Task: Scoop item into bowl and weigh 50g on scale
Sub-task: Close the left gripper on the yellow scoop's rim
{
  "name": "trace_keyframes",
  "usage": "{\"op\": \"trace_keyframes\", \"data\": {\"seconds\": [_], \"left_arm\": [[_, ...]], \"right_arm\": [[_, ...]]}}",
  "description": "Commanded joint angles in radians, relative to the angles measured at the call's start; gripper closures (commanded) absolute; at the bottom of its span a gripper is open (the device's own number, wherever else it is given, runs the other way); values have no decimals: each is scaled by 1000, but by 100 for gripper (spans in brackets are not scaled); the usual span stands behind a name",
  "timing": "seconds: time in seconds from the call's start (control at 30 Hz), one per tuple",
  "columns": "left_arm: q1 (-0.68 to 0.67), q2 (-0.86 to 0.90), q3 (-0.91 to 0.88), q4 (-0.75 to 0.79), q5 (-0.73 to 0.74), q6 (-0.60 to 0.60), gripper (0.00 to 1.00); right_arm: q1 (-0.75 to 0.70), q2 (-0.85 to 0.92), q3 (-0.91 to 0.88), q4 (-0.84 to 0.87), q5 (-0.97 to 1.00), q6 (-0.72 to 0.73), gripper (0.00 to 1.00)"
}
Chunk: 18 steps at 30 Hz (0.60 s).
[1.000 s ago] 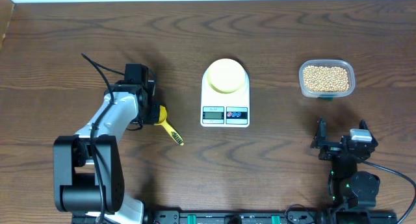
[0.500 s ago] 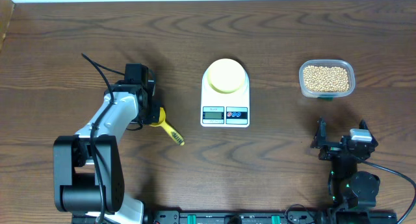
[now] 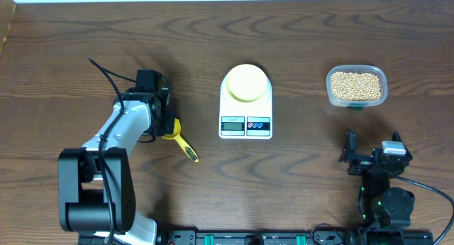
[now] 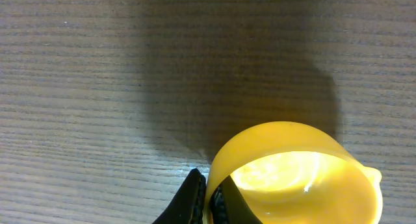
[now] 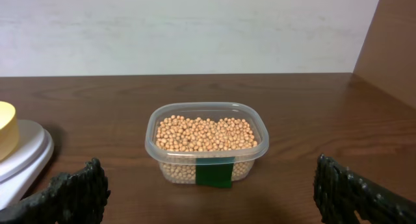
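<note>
While L gripper (image 4: 209,199) sits clamped on yellow scoop (image 4: 296,175) rim, R gripper (image 5: 208,178) fingers stand wide apart, facing beans (image 5: 203,133) in tub (image 5: 257,152).

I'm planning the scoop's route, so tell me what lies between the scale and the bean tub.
Nothing but bare table lies between the scale and the tub; the overhead view shows that stretch clearly.

Overhead: straight down, whole table (image 3: 85,32). Left wrist: tight on yellow scoop (image 4: 292,175). Right wrist: low, facing tub (image 5: 207,143) and scale (image 5: 26,152), shared with overhead.
</note>
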Motion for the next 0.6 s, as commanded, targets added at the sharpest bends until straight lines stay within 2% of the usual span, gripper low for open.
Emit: {"op": "trace_keyframes", "data": {"seconds": [0.0, 0.27, 0.57], "left_arm": [[4, 11, -9, 3, -5, 6, 93], [4, -16, -6, 5, -5, 6, 93], [4, -124, -6, 4, -5, 6, 93]], "right_arm": [[8, -6, -1, -3, 11, 14, 1], [8, -6, -1, -3, 11, 14, 1], [8, -6, -1, -3, 11, 14, 1]]}}
